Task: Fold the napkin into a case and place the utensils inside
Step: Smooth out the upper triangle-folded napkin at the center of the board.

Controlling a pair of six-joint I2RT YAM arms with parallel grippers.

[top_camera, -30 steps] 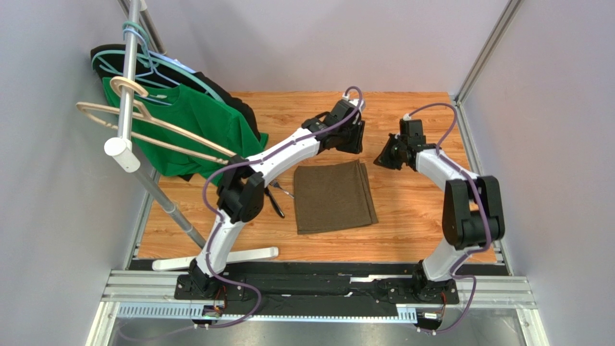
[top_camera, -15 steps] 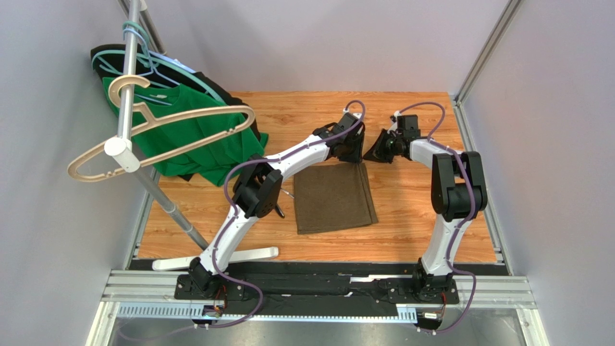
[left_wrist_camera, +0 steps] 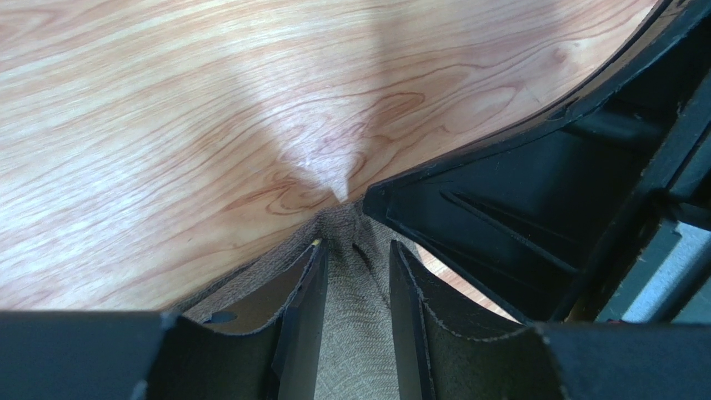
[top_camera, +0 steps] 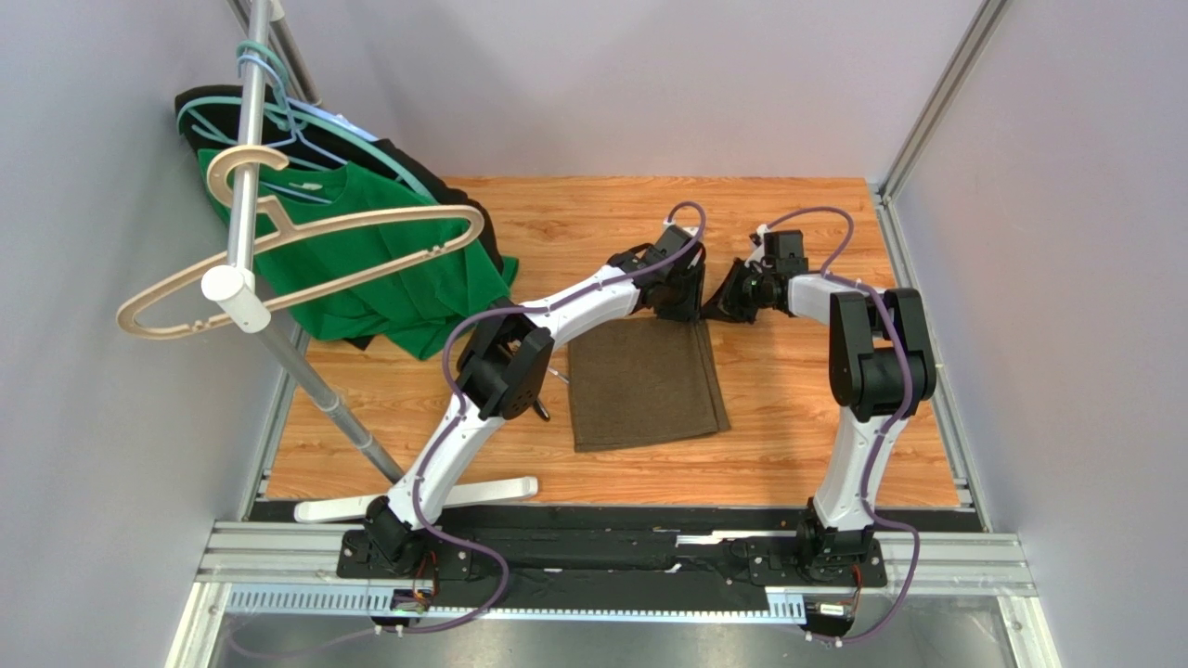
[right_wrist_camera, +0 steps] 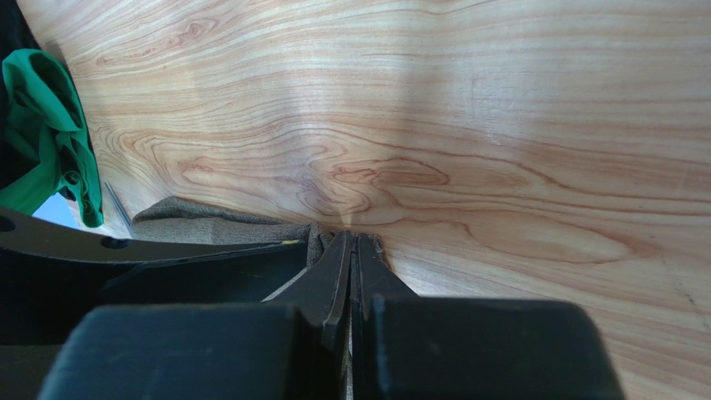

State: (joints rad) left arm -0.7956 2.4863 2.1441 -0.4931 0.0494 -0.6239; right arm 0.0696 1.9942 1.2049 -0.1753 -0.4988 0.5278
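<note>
Both arms have swung inward, so our left gripper (left_wrist_camera: 357, 247) and right gripper (right_wrist_camera: 350, 237) now meet at the far right corner of the napkin (top_camera: 644, 383), which lies flat on the table (top_camera: 781, 418) between the arms. Our left fingers stand slightly apart astride that corner, not yet clamped, while the right ones look pinched tight on its edge. We judge the cloth light, soft and limp, best held at corners.
</note>
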